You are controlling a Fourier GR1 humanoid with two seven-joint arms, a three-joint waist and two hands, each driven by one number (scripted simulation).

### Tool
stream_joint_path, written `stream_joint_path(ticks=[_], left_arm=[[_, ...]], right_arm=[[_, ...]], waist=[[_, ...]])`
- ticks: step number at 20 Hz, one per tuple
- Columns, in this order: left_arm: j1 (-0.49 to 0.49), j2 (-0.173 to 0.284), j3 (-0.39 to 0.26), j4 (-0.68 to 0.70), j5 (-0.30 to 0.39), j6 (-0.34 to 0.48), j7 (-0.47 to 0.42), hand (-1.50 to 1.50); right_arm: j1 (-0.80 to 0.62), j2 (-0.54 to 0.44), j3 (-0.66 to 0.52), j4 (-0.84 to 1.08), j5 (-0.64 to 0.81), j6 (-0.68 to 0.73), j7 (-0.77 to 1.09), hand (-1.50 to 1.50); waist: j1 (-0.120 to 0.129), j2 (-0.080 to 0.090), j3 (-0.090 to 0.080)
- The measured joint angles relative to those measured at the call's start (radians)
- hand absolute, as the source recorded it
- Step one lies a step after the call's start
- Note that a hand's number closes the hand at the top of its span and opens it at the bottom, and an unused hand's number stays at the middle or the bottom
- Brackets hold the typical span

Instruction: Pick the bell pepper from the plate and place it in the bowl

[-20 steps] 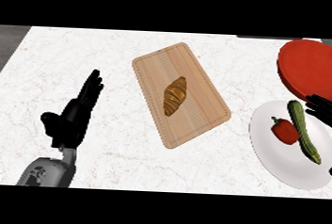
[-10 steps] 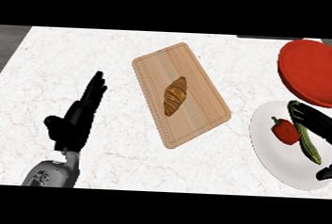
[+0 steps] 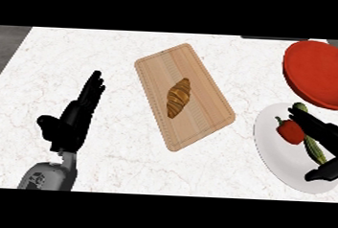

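A red bell pepper (image 3: pixel 289 131) lies on the white plate (image 3: pixel 279 160) at the right edge. Beside it on the plate lies a green zucchini (image 3: pixel 314 147), partly hidden. My right hand (image 3: pixel 326 135) reaches in from the right edge and hovers over the plate just right of the pepper, its fingers straight and its thumb spread below; nothing is held. The red bowl (image 3: pixel 319 73) sits behind the plate at the top right. My left hand (image 3: pixel 71 119) rests open at the left, fingers pointing up.
A wooden cutting board (image 3: pixel 184 95) with a croissant (image 3: pixel 177 97) on it lies slanted in the middle of the white marble counter (image 3: pixel 125 51). The counter's left edge borders a grey floor strip.
My right hand has moved down from the bowl's edge onto the plate, over the zucchini and closer to the pepper. The left hand has hardly shifted.
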Motion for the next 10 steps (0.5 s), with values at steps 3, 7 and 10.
stream_joint_path(ticks=[3, 7, 10], left_arm=[[0.017, -0.016, -0.009, -0.009, -0.022, 0.005, -0.003, 0.00], [-0.002, -0.020, 0.011, 0.018, -0.023, -0.008, -0.013, 0.00], [-0.003, -0.026, 0.012, 0.026, -0.030, -0.012, -0.014, 0.00]], right_arm=[[-0.014, 0.004, 0.016, 0.038, 0.083, -0.052, -0.062, -1.50], [-0.007, 0.036, 0.058, 0.048, 0.165, -0.122, -0.127, -1.50], [-0.009, 0.039, 0.068, 0.053, 0.177, -0.121, -0.143, 1.50]], waist=[[0.002, -0.001, -0.002], [0.001, -0.004, -0.006], [0.000, -0.006, -0.008]])
